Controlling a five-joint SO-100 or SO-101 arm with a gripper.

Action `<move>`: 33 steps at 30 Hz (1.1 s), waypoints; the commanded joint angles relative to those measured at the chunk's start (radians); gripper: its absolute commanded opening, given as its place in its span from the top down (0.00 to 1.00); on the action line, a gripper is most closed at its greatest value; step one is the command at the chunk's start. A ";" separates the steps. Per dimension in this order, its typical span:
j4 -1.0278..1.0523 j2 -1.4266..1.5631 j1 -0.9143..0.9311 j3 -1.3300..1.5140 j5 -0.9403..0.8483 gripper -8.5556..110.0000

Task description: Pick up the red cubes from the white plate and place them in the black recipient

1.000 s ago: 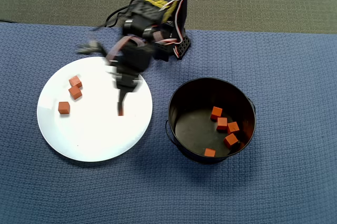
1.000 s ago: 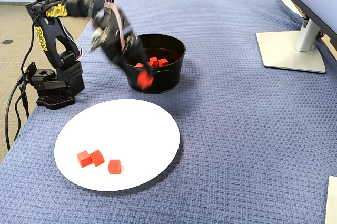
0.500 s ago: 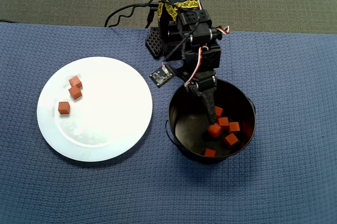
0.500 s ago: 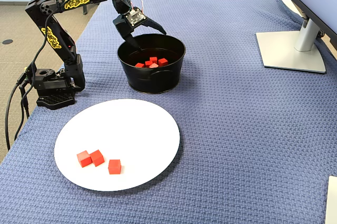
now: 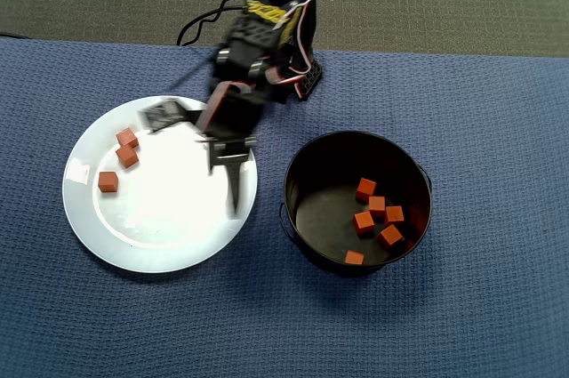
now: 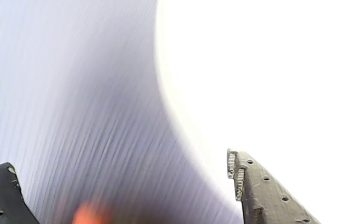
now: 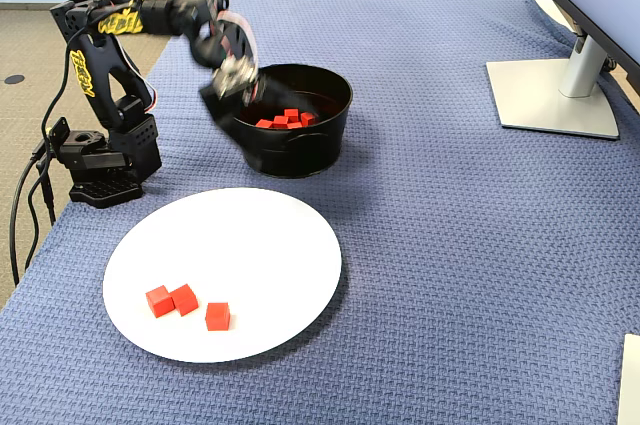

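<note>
Three red cubes [image 5: 127, 156] [image 7: 184, 298] lie close together on one side of the white plate [image 5: 160, 218] [image 7: 260, 245], at its left in the overhead view. Several more sit inside the black recipient [image 5: 293, 184] [image 7: 300, 150]. My gripper [image 5: 233, 196] hangs over the plate's right part in the overhead view. The fixed view shows it blurred beside the pot's left rim [image 7: 232, 95]. In the wrist view the gripper [image 6: 118, 159] is open, its fingers far apart over blue cloth and the plate's edge [image 6: 253, 50]. A blurred orange patch sits at that view's bottom edge.
The arm's base [image 7: 100, 160] stands at the edge of the blue cloth [image 5: 462, 307], behind plate and pot in the overhead view, with cables trailing off. A monitor stand [image 7: 555, 95] sits at the far right of the fixed view.
A second ago the gripper carried a cube toward the pot. Half a second ago it stood open over the pot. Now it has swung back over the plate, and the pot holds one more cube.
</note>
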 commanded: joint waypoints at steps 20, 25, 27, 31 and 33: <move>-0.336 -0.611 0.514 -0.324 -0.426 0.55; -0.351 -0.624 0.520 -0.324 -0.428 0.55; -0.368 -0.632 0.523 -0.322 -0.416 0.56; -0.390 -0.644 0.526 -0.308 -0.402 0.57; -0.399 -0.644 0.526 -0.298 -0.394 0.57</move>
